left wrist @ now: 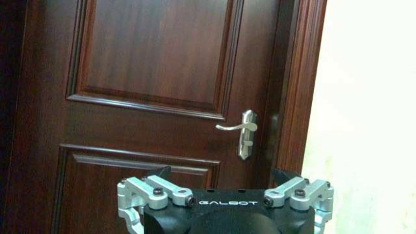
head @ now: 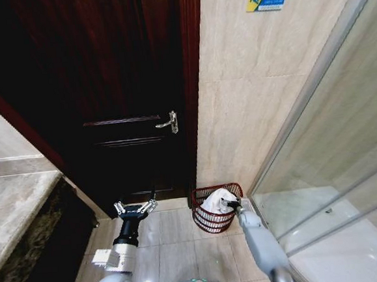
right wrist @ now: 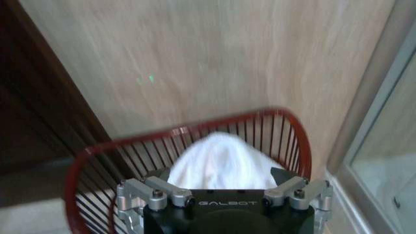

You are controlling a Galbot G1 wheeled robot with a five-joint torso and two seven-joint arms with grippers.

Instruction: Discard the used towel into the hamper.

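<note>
The right gripper (head: 232,205) sits at the rim of the round dark red wire hamper (head: 202,219), over its 3 o'clock side. Its two fingers stand apart in the right wrist view and hold nothing. They look spread so the cloth can fall free.

The soft white towel (head: 217,201) lies bunched up inside the hamper (right wrist: 295,141), heaped up to about the rim. It touches the thin ribs on the wall side. The job looks almost finished, because the towel is already in the hamper.

The hamper stands on the pale tiled floor (head: 176,230), tucked in the corner by the beige wall (head: 250,97), so it is out of the way of the dark brown wooden door (head: 106,88).

The left gripper (head: 135,209) waits at 9 o'clock from the hamper, well apart from it. Its fingers are spread wide and empty, pointing at the door with its shiny silver handle (left wrist: 240,129).
</note>
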